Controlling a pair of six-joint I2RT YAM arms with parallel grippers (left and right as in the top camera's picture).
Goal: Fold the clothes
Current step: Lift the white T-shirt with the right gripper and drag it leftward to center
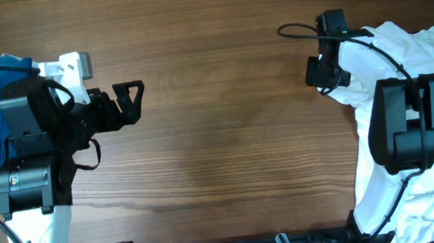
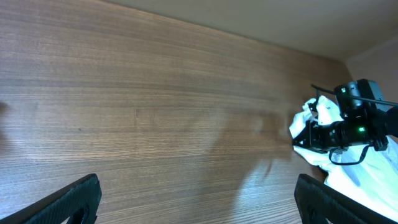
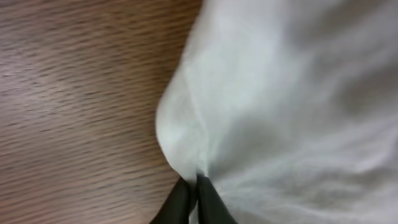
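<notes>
The right gripper is pinched onto the edge of the white T-shirt, and the left gripper just hangs wide open over the wooden surface.

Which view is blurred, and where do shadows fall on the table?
Right wrist: the T-shirt is soft, out of focus, pinched in the right hand; overhead: sharp, a faint shadow on the table; left wrist: dim shadow streaks on the same table.
</notes>
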